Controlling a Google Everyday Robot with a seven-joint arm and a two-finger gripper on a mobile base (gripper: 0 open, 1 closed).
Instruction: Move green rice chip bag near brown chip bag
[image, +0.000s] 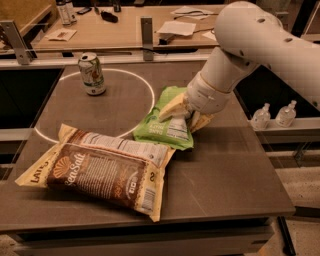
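The green rice chip bag (162, 127) lies on the dark table, its white label panel facing up, its lower left corner touching the upper right edge of the brown chip bag (100, 172). The brown chip bag lies flat at the front left, with a shell logo and "Sea Salt" lettering. My gripper (182, 111) is at the right end of the green bag, cream fingers opening at the bag's upper right part. The white arm comes in from the upper right.
A green-and-white soda can (92, 74) stands upright at the back left, inside a white circle painted on the table (225, 170). Two small clear bottles (274, 115) sit on a ledge to the right. A wooden desk with papers lies behind.
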